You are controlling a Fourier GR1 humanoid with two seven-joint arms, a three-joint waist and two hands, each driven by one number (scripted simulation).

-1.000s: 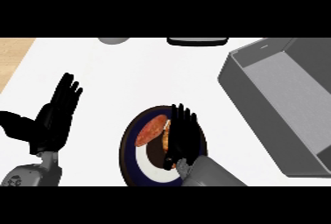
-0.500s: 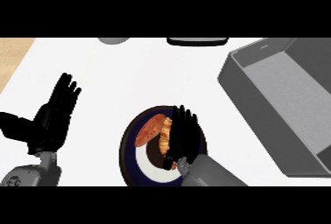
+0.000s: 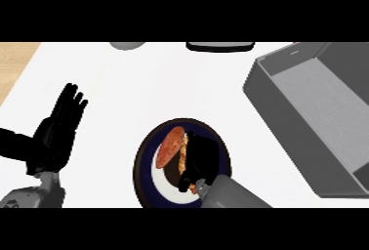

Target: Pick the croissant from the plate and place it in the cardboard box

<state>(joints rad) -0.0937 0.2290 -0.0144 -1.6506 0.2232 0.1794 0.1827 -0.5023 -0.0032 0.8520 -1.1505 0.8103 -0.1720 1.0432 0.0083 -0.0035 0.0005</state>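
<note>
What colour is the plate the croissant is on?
The plate is dark blue with a white ring around a dark brown middle, best seen in the head view.

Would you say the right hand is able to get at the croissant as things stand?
Probably yes: the right hand hovers over the plate, directly beside the croissant, and nothing appears to lie between them.

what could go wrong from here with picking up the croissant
The black right hand covers only the right side of the golden-brown croissant; most of it lies to the hand's left, so it may slip out on lifting. The grey cardboard box has a tall wall facing the dark-rimmed round plate; a low carry could clip it.
</note>
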